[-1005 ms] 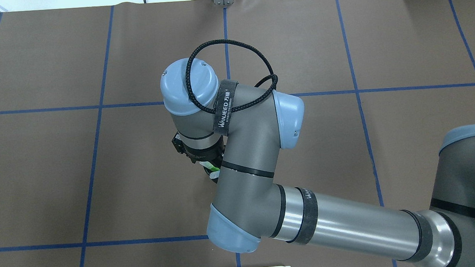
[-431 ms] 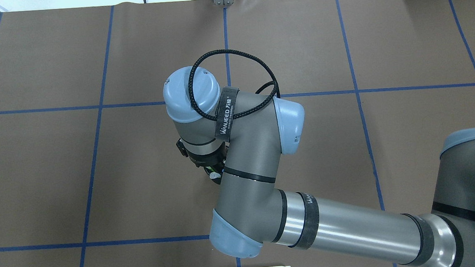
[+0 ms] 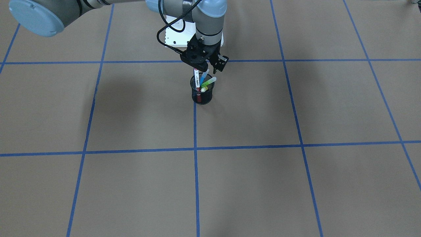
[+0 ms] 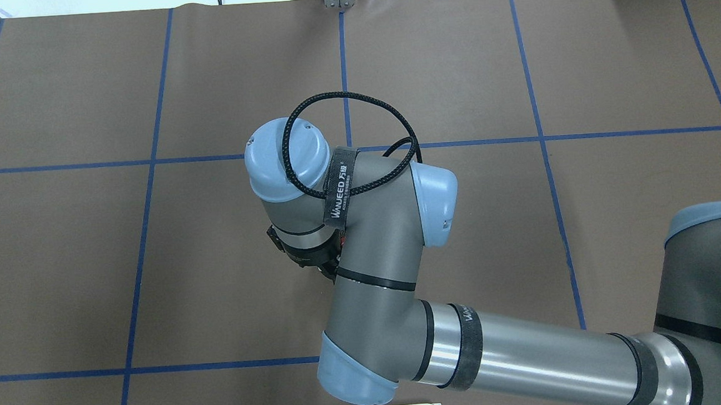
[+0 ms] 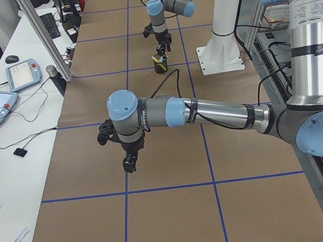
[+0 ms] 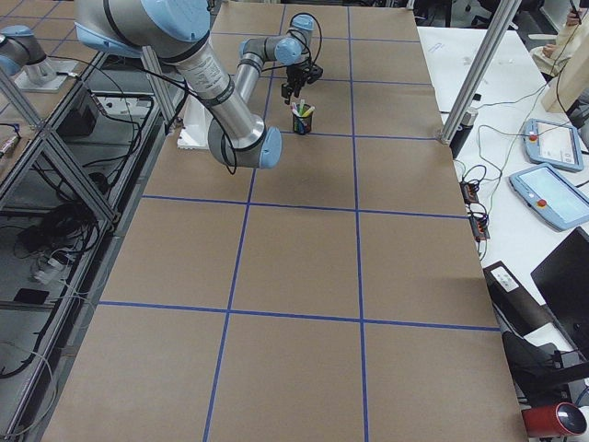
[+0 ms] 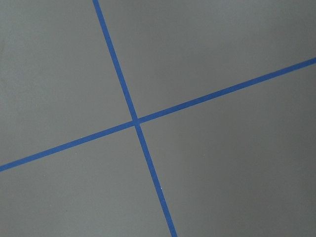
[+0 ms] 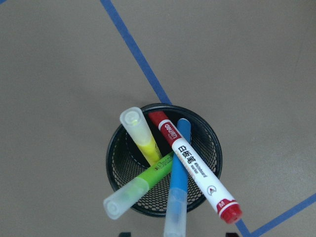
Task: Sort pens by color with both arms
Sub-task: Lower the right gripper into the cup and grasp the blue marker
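In the front view, the right arm (image 3: 205,19) is coming in from the upper left corner and bending down at the upper middle of the frame. The right gripper (image 3: 209,69) is hanging just above the cup (image 3: 202,97), its jaws standing wide apart and gripping nothing. The cup is sitting on the table (image 3: 296,108), on a blue tape line (image 3: 195,125).

In the right wrist view, all four pens are leaning in the cup. From left to right:
- The yellow pen (image 8: 139,136) is pointing to the upper left.
- The green pen (image 8: 140,185) is slanting out to the lower left.
- The blue pen (image 8: 178,173) is reaching almost straight down the frame.
- The white pen (image 8: 195,170), red at both ends, is lying beside the blue pen and reaching to the lower right.

The jaws are just showing at the bottom edge, one at lower left and one under the white pen's red end.

In the left side view, the left arm (image 5: 209,110) is stretching in from the right edge. The left gripper (image 5: 129,163) is pointing down over the table left of centre, well apart from the cup. Whether it is wide or narrow cannot be told.
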